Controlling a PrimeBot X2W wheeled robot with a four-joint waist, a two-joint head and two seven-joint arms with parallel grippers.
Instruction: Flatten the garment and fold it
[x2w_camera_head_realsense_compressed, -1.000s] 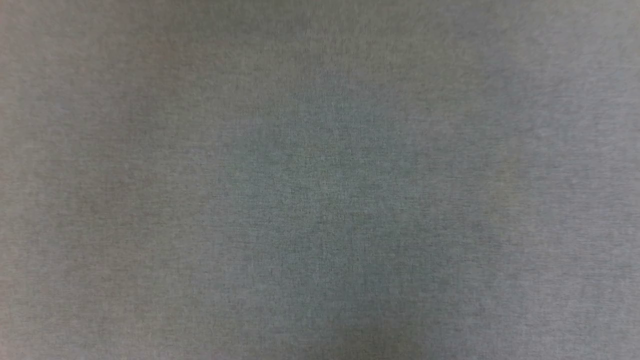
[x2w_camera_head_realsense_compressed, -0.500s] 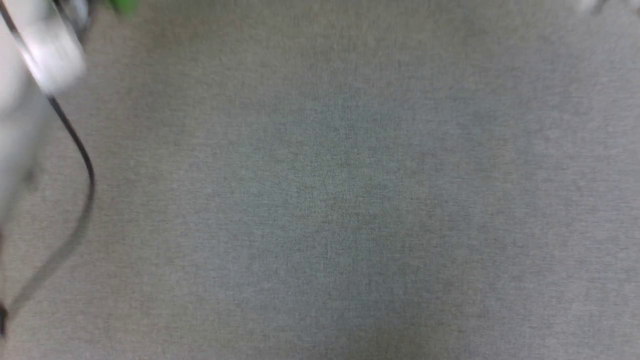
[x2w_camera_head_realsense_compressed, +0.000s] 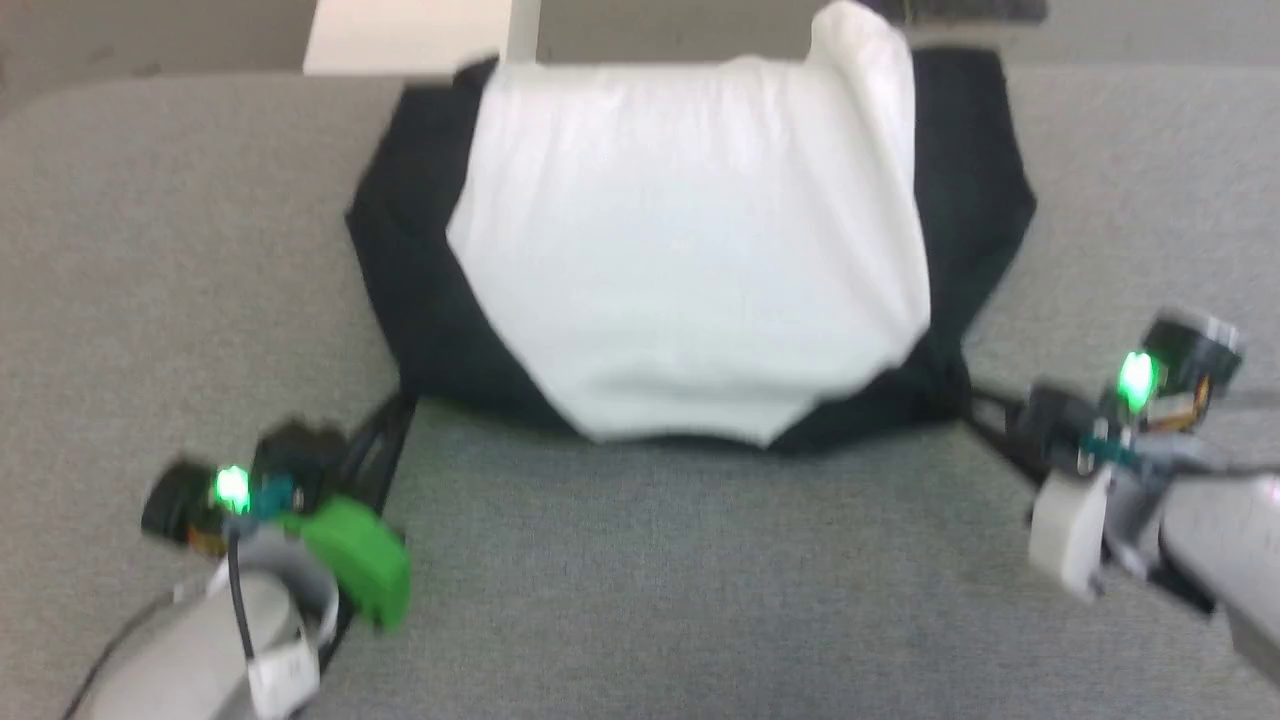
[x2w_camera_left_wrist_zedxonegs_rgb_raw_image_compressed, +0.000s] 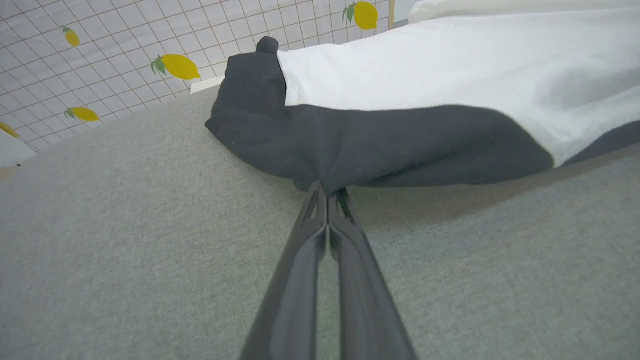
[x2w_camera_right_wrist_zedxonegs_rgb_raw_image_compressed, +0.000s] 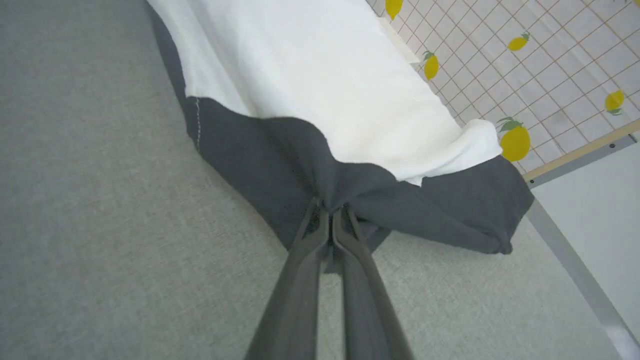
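The garment, a white-bodied T-shirt with black sleeves, lies on the grey table with its far end hanging over the back edge. My left gripper is shut on the near-left black corner; in the left wrist view the garment bunches at that gripper's closed tips. My right gripper is shut on the near-right black corner. There the black cloth of the garment puckers around the gripper's pinched fingers. The head view is blurred.
The grey fabric tabletop spreads wide in front of the shirt and to both sides. A white box stands behind the table's far left. A lemon-patterned tiled wall rises beyond the far edge.
The head camera has swung from bare grey tabletop to a view of the garment with both grippers pinching its near corners.
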